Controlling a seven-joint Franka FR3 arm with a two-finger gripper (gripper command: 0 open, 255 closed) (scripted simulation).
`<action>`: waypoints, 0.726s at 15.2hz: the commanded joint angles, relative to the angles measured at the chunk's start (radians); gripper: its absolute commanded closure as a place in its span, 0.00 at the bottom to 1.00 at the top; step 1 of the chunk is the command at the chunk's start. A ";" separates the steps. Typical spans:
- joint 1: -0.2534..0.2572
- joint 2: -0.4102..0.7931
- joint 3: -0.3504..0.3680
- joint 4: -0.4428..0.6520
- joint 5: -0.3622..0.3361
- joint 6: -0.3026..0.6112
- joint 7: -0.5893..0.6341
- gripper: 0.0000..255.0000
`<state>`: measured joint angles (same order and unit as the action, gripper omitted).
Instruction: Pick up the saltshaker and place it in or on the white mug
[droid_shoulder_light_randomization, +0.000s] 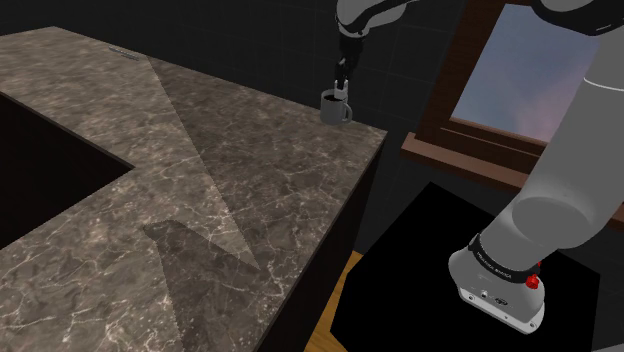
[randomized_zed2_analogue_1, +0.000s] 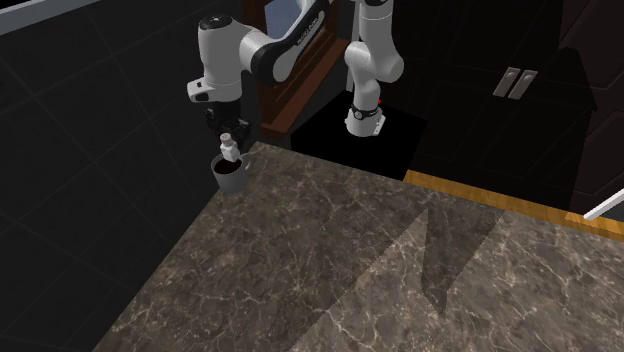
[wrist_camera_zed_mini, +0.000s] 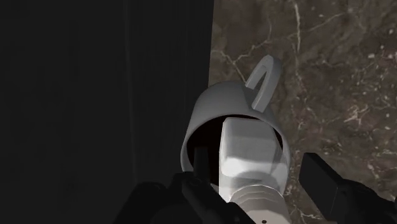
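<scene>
Saltshaker (wrist_camera_zed_mini: 249, 149) sits in the white mug (wrist_camera_zed_mini: 210, 108) on the counter (droid_shoulder_light_randomization: 250, 200), upper centre of shoulder view; claw (wrist_camera_zed_mini: 257, 158) apparently open, fingers clear; only withdrawal remains.

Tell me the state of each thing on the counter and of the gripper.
Saltshaker, upright, lower end inside the mug, top sticking out.
Mug, upright near the counter corner, holding the saltshaker.
Gripper, open, fingers either side of the saltshaker, not touching it.
</scene>
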<state>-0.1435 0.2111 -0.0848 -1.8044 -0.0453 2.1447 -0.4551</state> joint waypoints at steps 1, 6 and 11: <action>-0.001 0.001 -0.001 0.000 0.000 0.000 0.000 0.00; 0.000 -0.014 0.001 0.014 -0.001 -0.029 0.001 0.00; 0.002 -0.047 0.003 0.063 -0.003 -0.111 0.002 0.00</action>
<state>-0.1389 0.1671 -0.0781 -1.7524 -0.0462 2.0397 -0.4533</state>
